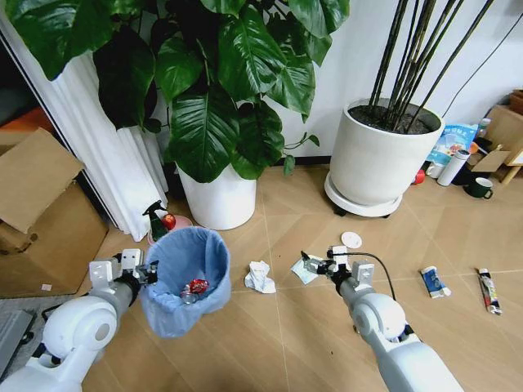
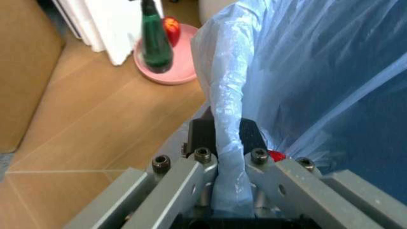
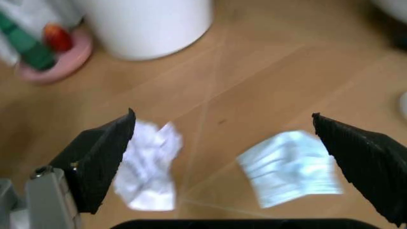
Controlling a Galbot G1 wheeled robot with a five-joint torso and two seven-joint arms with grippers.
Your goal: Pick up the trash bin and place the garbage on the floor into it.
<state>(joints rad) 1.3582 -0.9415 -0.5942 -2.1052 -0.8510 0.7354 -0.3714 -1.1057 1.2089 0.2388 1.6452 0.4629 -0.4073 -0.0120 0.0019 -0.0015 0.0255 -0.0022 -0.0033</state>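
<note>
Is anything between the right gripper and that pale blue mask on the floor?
Nothing visible. The right gripper is open above the floor, with the mask lying flat between its fingers in the wrist view. The crumpled paper lies beside it, apart.

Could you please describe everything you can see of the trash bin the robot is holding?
The trash bin is a small round container lined with a crinkled light-blue plastic bag that folds over its rim and covers its outside. It sits upright, mouth open, in front of the robot on its left side. The left end effector is shut on its left rim, pinching bag and edge together. Inside lie a red wrapper and some pale litter. Whether its base touches the floor cannot be told.
</note>
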